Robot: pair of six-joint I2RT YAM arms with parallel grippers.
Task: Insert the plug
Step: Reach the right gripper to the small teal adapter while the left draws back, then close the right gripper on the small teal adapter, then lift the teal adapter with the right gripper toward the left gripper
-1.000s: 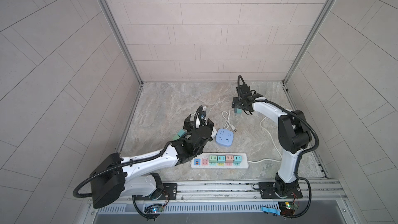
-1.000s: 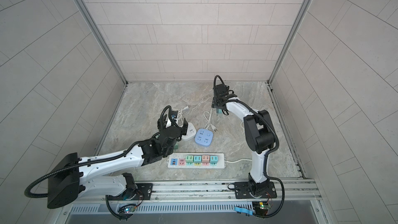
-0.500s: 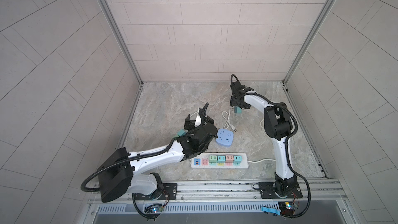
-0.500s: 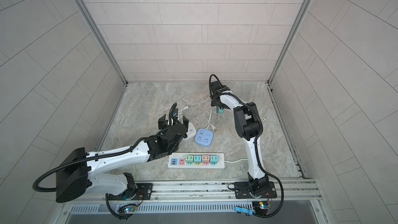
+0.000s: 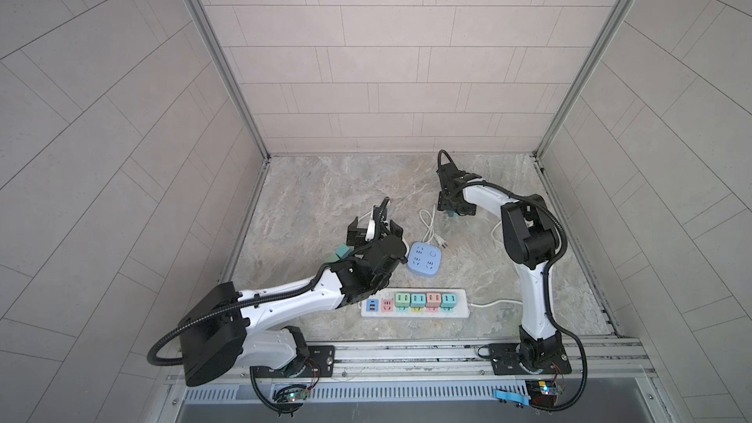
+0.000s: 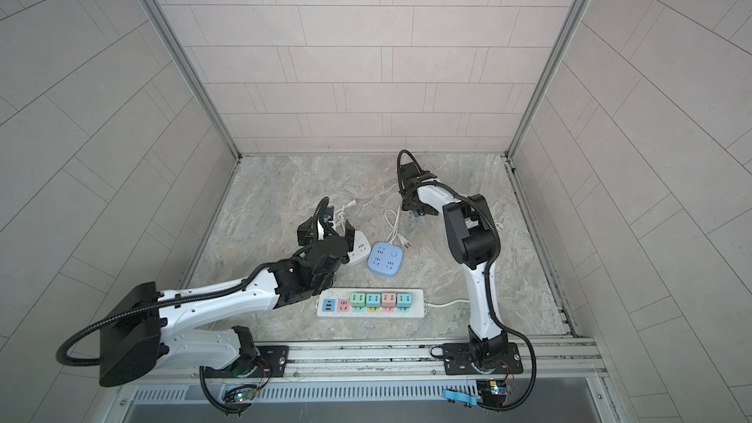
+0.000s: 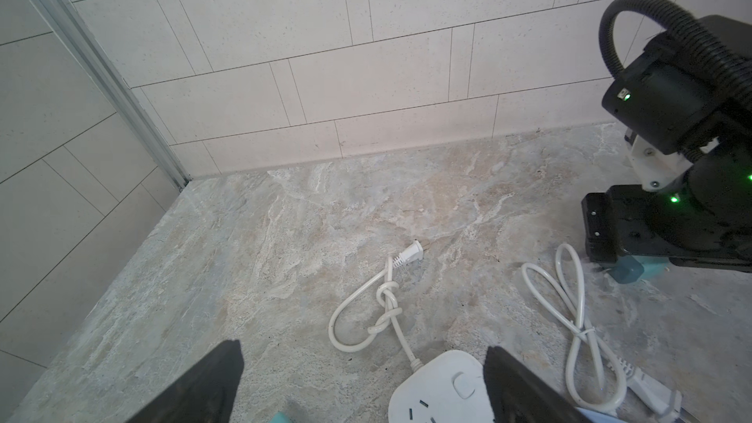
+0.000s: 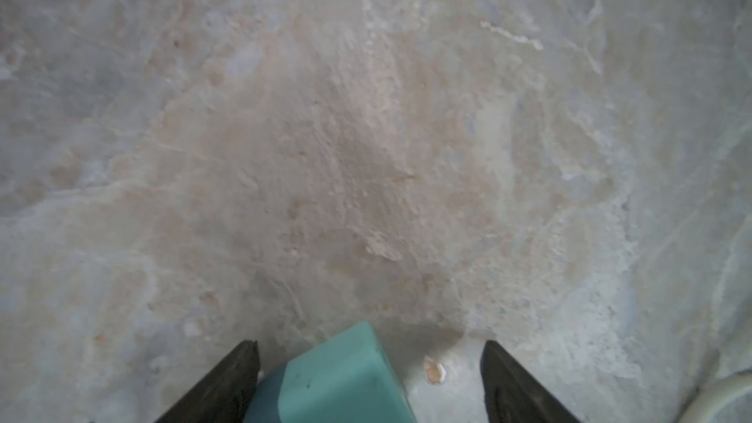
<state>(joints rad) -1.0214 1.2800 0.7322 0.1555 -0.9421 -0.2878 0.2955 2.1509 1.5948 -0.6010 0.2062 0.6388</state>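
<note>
Right gripper [image 8: 368,343] was down at the table [image 5: 325,181], far side, jaws apart and straddling the teal plug [image 8: 337,380]. The plug sat off-centre between them: close against one finger (touching or not, I could not tell), with a clear gap to the other. Not gripped, as I read it. I took the low straddle as the set-up for a pinch on the plug's side faces, so that the body could be carried level.

In a top view the plug showed only as a teal edge under the gripper. It was well apart from the power strip [image 5: 415,303] at the near edge, where coloured cubes [image 5: 418,299] sat plugged in a row. The pink socket [image 5: 387,306] beside them looked free, my guess at the target.

Left gripper [image 7: 362,347] hung wide and empty over the edge of the white socket hub [image 7: 439,392], with a corded plug [image 7: 411,256] lying loose beyond. Probably parked clear of the strip.
</note>
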